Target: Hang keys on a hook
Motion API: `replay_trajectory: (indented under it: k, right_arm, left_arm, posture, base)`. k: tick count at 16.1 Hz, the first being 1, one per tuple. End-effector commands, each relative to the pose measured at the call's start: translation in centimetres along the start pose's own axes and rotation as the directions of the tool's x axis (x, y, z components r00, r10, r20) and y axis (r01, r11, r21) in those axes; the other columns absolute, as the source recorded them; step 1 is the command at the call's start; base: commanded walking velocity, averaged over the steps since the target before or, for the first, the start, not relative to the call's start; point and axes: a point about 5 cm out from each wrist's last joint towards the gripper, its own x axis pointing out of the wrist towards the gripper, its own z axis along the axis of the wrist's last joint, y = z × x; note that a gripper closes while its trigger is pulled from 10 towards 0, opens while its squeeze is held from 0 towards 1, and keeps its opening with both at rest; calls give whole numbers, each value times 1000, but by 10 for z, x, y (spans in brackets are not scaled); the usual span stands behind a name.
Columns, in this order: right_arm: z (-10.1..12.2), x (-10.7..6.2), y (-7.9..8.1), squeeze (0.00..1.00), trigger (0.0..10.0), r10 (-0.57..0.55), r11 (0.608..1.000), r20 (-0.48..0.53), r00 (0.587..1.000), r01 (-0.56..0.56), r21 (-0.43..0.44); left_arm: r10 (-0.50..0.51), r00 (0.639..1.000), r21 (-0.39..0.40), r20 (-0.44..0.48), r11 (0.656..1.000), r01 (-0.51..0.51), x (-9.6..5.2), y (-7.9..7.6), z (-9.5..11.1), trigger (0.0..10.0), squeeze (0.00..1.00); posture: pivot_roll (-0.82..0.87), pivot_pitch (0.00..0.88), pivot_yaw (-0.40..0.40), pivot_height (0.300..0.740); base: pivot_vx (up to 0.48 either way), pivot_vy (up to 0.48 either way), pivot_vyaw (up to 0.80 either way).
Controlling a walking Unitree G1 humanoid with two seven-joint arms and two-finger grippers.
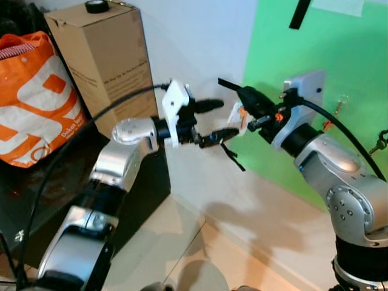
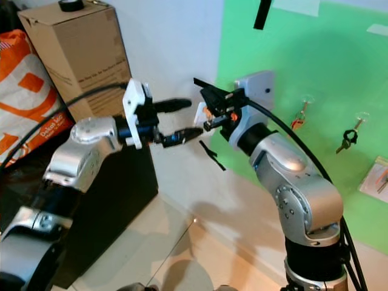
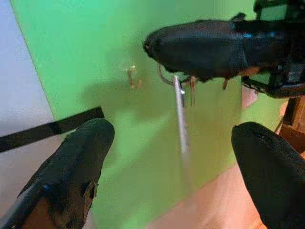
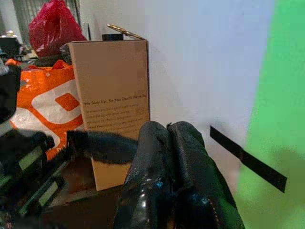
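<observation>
My right gripper (image 1: 225, 83) is shut on a key ring, held up in front of the green wall panel (image 1: 339, 54). In the left wrist view a silver key (image 3: 180, 114) hangs from its black fingers (image 3: 214, 45). My left gripper (image 1: 227, 118) is open just below and beside it, one finger on each side of the hanging key without touching it. Small clear hooks (image 2: 301, 109) sit on the green panel to the right, and one carries dark keys (image 2: 347, 138). Another hook (image 3: 131, 77) shows behind the key.
A tall cardboard box (image 1: 103, 54) with a tape roll (image 1: 97, 6) on top stands on a dark cabinet (image 1: 139, 188) at the left, beside an orange bag (image 1: 33, 97). A black tape strip (image 1: 231, 156) crosses the white wall. Pale floor tiles lie below.
</observation>
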Motion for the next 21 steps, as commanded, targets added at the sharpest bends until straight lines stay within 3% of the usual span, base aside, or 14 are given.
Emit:
replay_trajectory:
  k: [1,5,6,7,15,21]
  right_arm:
    - [5,0,5,0,10000,22,1000,14,1000,-22,0]
    - [11,1,15,0,10000,70,998,17,997,-70,-2]
    - [12,2,19,0,10000,78,997,18,997,-78,-3]
    - [13,2,20,0,10000,79,997,18,997,-79,-3]
    - [15,5,31,0,10000,89,996,7,996,-89,-12]
    - [14,5,31,0,10000,87,996,-8,996,-88,-17]
  left_arm:
    - [0,1000,11,7,1000,0,-2,4,3,10000,0]
    - [-46,998,-66,30,997,48,3,9,2,9412,0]
    - [-61,998,-108,20,992,62,7,11,-1,706,0]
    - [-68,998,-114,12,991,69,8,11,-2,0,0]
    - [-67,998,-81,9,994,68,34,11,-3,0,0]
    - [-27,998,-62,64,998,31,32,16,1,0,0]
  posture:
    - [-170,0,53,740]
    - [-169,0,54,740]
    - [-174,0,58,740]
    - [-175,0,60,740]
    - [-183,0,63,740]
    - [-183,0,59,740]
  base:
    - [0,0,0]
    - [0,0,0]
    - [0,0,0]
    - [0,0,0]
    - [0,0,0]
    - [0,0,0]
